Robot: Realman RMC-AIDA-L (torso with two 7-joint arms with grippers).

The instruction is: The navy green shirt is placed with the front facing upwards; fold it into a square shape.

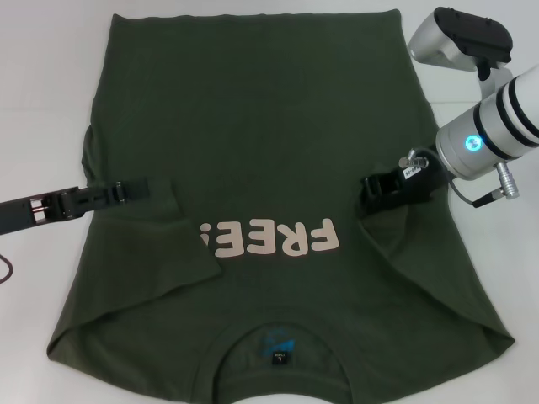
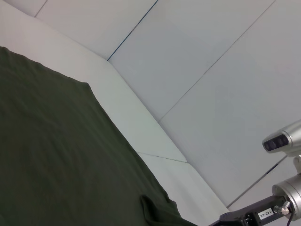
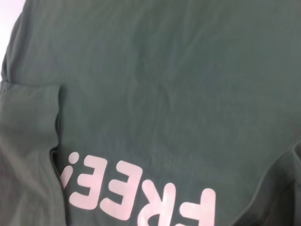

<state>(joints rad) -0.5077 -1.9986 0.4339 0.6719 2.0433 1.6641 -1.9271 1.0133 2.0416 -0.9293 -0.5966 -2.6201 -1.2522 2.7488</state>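
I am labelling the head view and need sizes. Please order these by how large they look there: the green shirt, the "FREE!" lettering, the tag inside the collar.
1. the green shirt, by far the largest
2. the "FREE!" lettering
3. the tag inside the collar, smallest

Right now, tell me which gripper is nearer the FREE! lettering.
Right. The right gripper sits just beside the lettering's F end on the shirt; the left gripper sits farther out, beyond the folded-in sleeve.
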